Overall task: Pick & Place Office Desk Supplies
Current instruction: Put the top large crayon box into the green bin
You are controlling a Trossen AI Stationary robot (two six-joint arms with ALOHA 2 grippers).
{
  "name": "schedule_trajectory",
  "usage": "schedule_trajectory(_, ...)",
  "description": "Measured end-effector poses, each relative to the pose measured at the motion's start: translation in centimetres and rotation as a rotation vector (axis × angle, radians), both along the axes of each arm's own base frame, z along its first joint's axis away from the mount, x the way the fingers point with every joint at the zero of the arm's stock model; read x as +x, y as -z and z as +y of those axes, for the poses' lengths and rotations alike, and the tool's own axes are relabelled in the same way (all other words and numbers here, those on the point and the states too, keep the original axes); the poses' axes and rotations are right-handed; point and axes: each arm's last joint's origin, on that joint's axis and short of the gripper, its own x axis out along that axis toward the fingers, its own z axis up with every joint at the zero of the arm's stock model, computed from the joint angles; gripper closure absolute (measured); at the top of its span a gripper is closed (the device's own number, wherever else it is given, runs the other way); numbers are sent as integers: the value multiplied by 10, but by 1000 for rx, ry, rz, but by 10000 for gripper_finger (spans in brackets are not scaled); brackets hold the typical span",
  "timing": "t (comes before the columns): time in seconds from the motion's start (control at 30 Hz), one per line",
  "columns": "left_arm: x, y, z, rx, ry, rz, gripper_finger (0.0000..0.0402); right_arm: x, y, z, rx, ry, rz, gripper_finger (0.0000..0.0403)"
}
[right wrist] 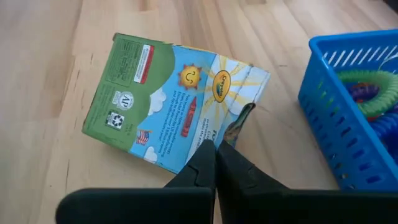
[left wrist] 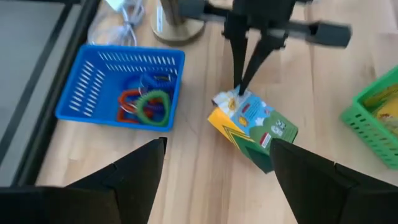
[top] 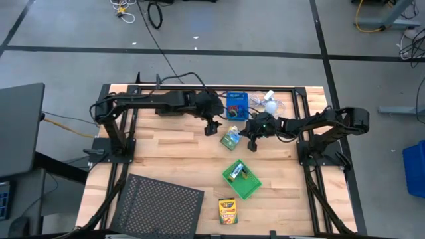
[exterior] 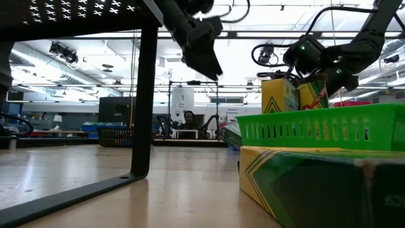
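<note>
Two bins held supplies at this moment. Blue bin [top: 236, 104], near the far edge of the table [top: 166, 146], contained coloured rubber-band loops [left wrist: 146, 106] (red, green and blue seen in the left wrist view). Green bin [top: 242, 179], nearer the front edge, contained at least one boxed item and a yellow piece; contents were too small to name.

Loose items remaining: a green-white box [top: 231, 139] lay tilted on the table between the two grippers, just front of the blue bin and touching neither bin. A yellow crayon box [top: 228, 211] lay flat at the front edge, front-left of the green bin, untouched. Mesh tray [top: 159, 206] sat at the front-left corner; a small lamp sat beside the blue bin at the far edge (neither is part of the job).

Right gripper [right wrist: 216, 163] had its fingers shut on the flap of the green-white box, holding it. Left gripper [left wrist: 214, 163] was spread wide above the same box, holding nothing, fingers either side of it in the wrist view.

Judgement: task partly done. Loops appeared binned; the green-white box was the step in hand, and the crayon box was left to place.
</note>
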Motion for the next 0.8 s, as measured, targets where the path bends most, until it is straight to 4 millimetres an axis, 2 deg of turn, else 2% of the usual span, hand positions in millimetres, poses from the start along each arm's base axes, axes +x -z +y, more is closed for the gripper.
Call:
schedule_trajectory(0.2, -19, -33, 1, 19, -12, -91, 99, 4, -5, 6, -10, -31, -15, 403)
schedule_trajectory(0.37, -32, -52, -1, 64, -36, -141, 99, 10, -26, 8, -44, -51, -47, 403)
schedule_trajectory(0.8, -45, -64, 5, 145, -74, -143, 99, 16, -85, 24, -196, -65, 39, 403)
